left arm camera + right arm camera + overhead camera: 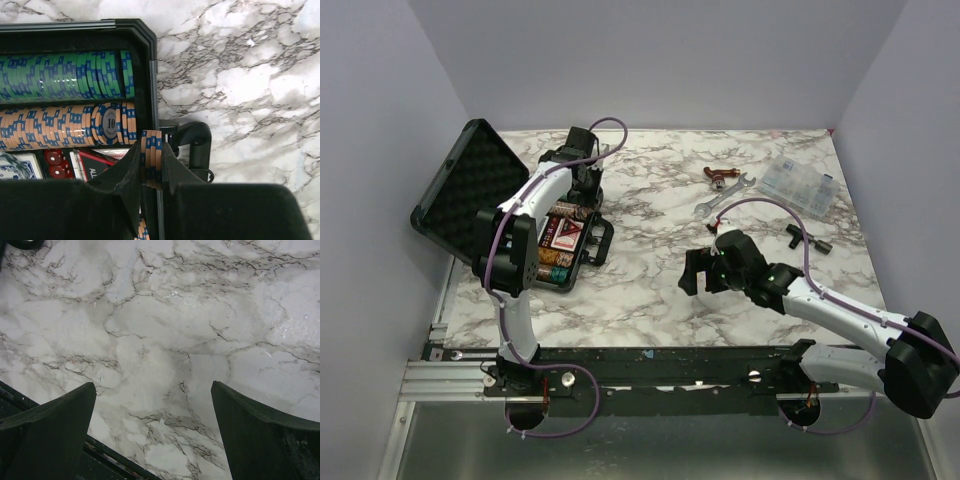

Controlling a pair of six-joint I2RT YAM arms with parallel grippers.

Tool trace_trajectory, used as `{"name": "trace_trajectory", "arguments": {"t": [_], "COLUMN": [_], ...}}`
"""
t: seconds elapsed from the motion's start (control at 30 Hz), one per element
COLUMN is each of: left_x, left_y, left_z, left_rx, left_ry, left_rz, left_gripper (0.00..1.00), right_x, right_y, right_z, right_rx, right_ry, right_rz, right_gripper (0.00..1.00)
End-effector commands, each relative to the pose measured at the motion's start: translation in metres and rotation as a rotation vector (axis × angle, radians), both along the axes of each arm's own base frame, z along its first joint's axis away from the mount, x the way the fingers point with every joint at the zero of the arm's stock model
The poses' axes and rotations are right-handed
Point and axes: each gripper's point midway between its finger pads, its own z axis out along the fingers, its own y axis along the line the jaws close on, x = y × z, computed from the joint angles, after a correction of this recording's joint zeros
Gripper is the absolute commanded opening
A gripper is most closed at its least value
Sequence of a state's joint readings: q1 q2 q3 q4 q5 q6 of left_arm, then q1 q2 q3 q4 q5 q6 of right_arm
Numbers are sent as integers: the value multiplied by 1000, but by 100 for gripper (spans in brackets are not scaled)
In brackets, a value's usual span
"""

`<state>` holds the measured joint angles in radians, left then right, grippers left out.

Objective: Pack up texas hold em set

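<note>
Now left pincer nips orange chips at the case edge; next, seat them in their row; right pincer gapes empty.

1. Bright, even light from above on the marble tabletop; no hard glare.
2. Shadows on it are soft and pale.
3. Left wrist view: the chip stack reads sharp, the green chips carry a faint sheen, and the left gripper's fingers go dark, slightly soft.
4. Right wrist view: marble crisp, right gripper's fingers dim and blurred.
</note>
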<state>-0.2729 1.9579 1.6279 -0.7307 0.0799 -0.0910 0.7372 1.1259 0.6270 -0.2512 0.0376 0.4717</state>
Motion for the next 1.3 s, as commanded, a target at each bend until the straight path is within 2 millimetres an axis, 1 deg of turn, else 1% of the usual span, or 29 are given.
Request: {"name": "trace_trajectory", "arguments": {"t": [0.0,0.13,0.23,0.5,0.6,0.67,0.73,0.93,1.03,1.13,1.27], "left_x": [8,10,10,10,10,10,11,15,17,15,13], "left_y": [7,8,3,8,1,6,15,29,31,39,36], "left_z": [-3,-5,-8,-12,-9,-14,-21,-28,-28,-28,-30], "left_rx": [-16,-25,-50,-21,-59,-32,17,89,95,129,111], "left_ry": [17,23,36,48,46,57,68,64,68,67,96], "left_rz": [0,-1,-8,8,-5,5,20,52,55,72,77], "left_gripper": [0,0,0,0,0,0,0,0,0,0,0], "right_x": [5,5,4,3,3,3,2,3,2,2,2], "right_y": [-2,-2,-1,0,1,1,1,1,2,2,2], "right_z": [2,2,1,0,0,0,0,1,0,0,-1], "right_rx": [13,14,15,18,21,18,20,23,25,22,22], "right_ry": [-26,-28,-22,-17,-17,-13,-12,-16,-16,-17,-14], "right_rz": [-23,-22,-15,-9,-4,-6,-3,-5,0,0,4], "right_gripper": [100,100,100,100,100,100,100,100,100,100,100]}}
